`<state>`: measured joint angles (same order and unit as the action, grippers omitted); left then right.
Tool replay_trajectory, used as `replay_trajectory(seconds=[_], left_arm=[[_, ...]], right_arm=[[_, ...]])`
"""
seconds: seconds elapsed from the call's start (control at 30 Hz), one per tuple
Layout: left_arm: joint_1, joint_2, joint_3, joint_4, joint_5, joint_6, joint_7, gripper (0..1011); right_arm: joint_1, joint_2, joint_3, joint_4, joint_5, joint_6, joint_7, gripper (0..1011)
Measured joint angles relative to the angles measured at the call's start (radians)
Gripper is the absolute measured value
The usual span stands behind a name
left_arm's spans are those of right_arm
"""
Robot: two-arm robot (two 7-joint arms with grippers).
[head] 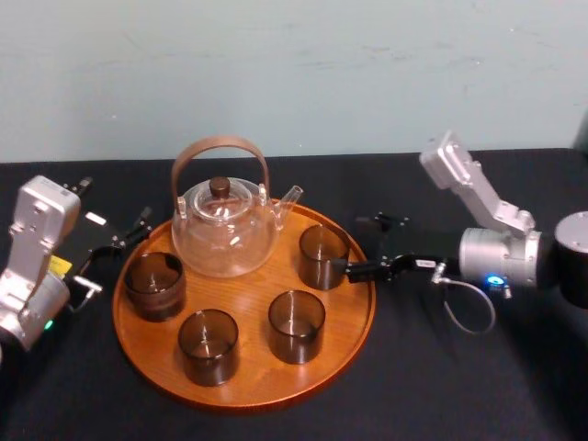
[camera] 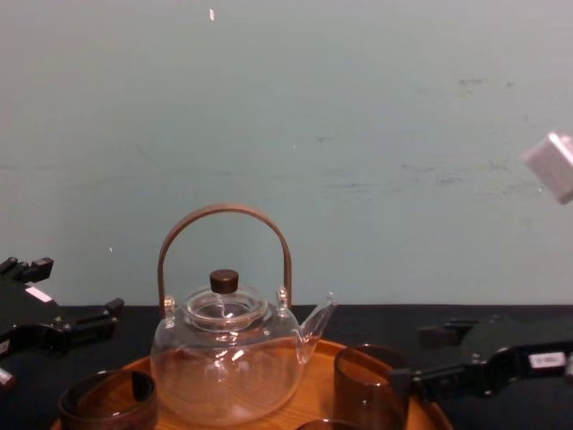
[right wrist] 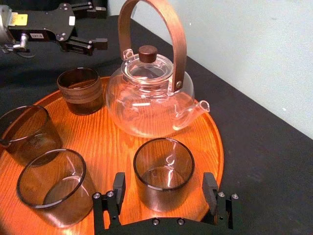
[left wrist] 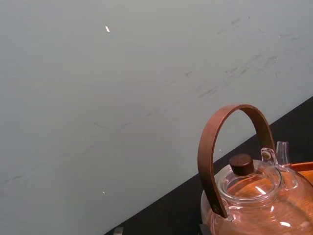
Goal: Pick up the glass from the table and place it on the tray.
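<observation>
**Unit:** Fingers (right wrist: 119, 190) of my right gripper (right wrist: 165, 183) are apart, one on either side of the short smoky-brown cylindrical glass (right wrist: 164, 169). A gap shows on both sides. Nothing is gripped.

**Inspector:** Location of that glass?

**Unit:** It is upright on the large round orange-brown wooden tray (head: 250, 299), just inside the right rim. It stands near the spout of the clear glass teapot with the curved brown handle (head: 225, 230) and is not touching it.

**Inspector:** Where does your right arm come in?

**Unit:** It comes from the right, low across the black matte cloth-topped table (head: 478, 386). My wrist is outside the tray, and my fingertips reach over its rim, level with the glass.

**Inspector:** Other items on the tray?

**Unit:** The teapot sits at the back with its lid on. There are three more smoky-brown glasses: a left glass (head: 155, 285), a front-left glass (head: 209, 346) and a front-right glass (head: 296, 326). All are upright, and none touches another.

**Inspector:** Left arm?

**Unit:** My left gripper (head: 140, 230) sits low over the table, just beside the tray's left rim and near the left glass. Its fingers are parted and hold nothing.

**Inspector:** Surroundings?

**Unit:** A pale blue-green wall (head: 294, 73) stands behind the table's far edge.
</observation>
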<state>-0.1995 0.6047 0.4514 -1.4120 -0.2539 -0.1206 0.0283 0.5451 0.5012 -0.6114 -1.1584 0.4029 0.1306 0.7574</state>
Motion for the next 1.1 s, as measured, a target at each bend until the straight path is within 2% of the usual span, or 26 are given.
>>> replay_trajectory(seconds=[0.37, 0.57, 0.73, 0.9, 0.97, 1.1], left_arm=[[0.000, 0.000, 0.000, 0.000, 0.000, 0.000, 0.000, 1001], [0.000, 0.000, 0.000, 0.000, 0.000, 0.000, 0.000, 1001], [0.000, 0.000, 0.000, 0.000, 0.000, 0.000, 0.000, 1001], [0.000, 0.000, 0.000, 0.000, 0.000, 0.000, 0.000, 1002], [0.000, 0.000, 0.000, 0.000, 0.000, 0.000, 0.000, 1001], [0.000, 0.000, 0.000, 0.000, 0.000, 0.000, 0.000, 1001]], right_arm=[[-0.080, 0.090, 0.056, -0.119, 0.051, -0.014, -0.019, 1002], [-0.138, 0.126, 0.114, -0.181, 0.089, -0.037, -0.076, 1002], [-0.180, 0.123, 0.165, -0.202, 0.105, -0.064, -0.152, 1002], [-0.217, 0.106, 0.210, -0.214, 0.106, -0.085, -0.227, 1002], [-0.240, 0.093, 0.234, -0.220, 0.094, -0.101, -0.280, 1002], [-0.258, 0.082, 0.249, -0.223, 0.078, -0.111, -0.320, 1002]])
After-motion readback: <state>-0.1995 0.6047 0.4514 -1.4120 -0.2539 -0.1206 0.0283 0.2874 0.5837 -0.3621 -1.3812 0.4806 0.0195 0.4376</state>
